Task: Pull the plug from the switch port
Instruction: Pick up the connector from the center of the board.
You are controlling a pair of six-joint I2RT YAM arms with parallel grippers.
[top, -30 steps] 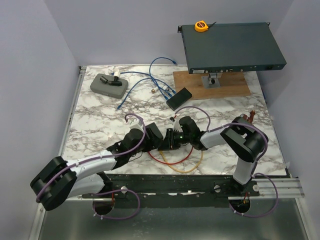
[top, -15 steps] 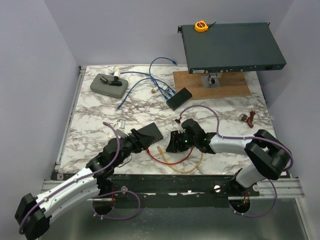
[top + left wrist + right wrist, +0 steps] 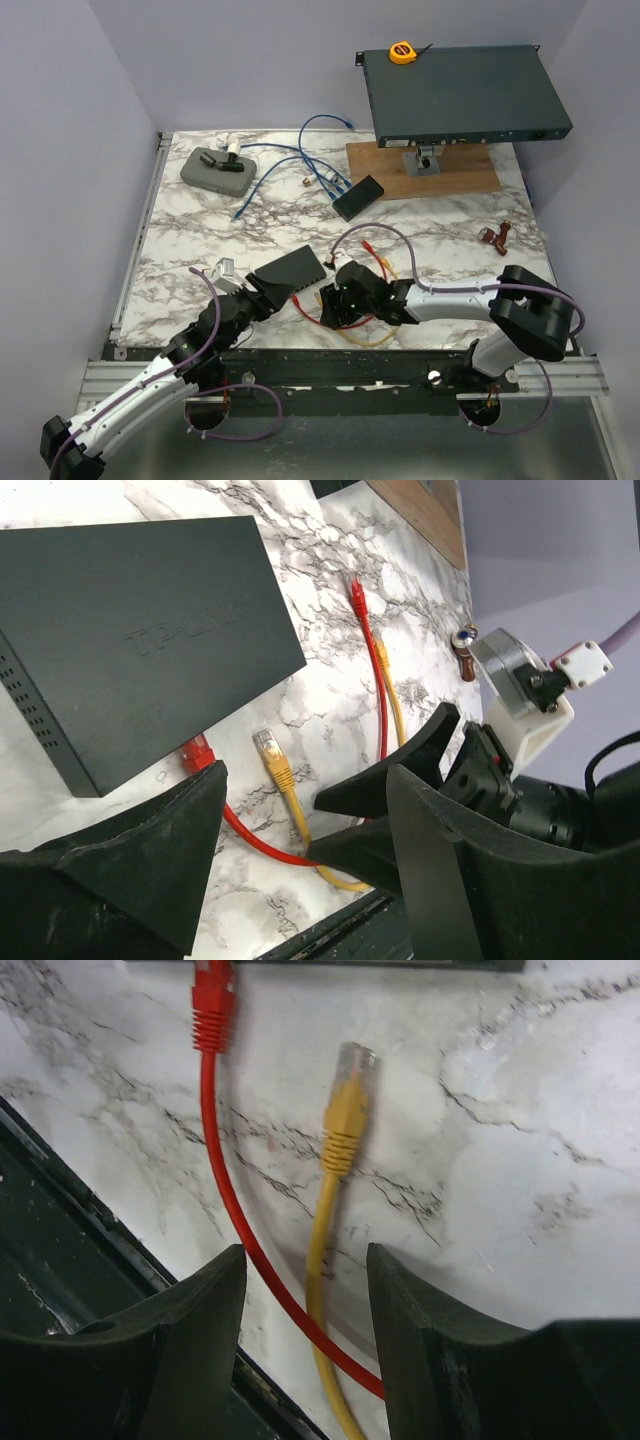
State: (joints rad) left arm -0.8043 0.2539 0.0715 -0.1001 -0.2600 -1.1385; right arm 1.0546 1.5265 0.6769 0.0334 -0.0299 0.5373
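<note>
The small black switch [image 3: 290,268] [image 3: 140,630] lies flat on the marble near the front. A red plug [image 3: 197,752] [image 3: 212,1005] sits in a port on its near face. A yellow plug [image 3: 265,748] [image 3: 350,1090] lies loose on the marble beside it, outside any port. My left gripper [image 3: 262,293] [image 3: 300,850] is open just short of the switch, with nothing between its fingers. My right gripper [image 3: 325,300] [image 3: 305,1300] is open too, low over the red and yellow cables, which run between its fingers untouched.
A large rack unit [image 3: 460,95] stands on a wooden board [image 3: 425,170] at the back right, a yellow tape measure [image 3: 401,52] on top. A black box [image 3: 358,197], blue cables [image 3: 300,165] and a grey case [image 3: 215,170] lie further back. A small reddish object [image 3: 493,236] sits right.
The right gripper has opened and drawn back toward the front edge, and the yellow plug now lies free. The left arm has pulled back to the near left, uncovering the switch.
</note>
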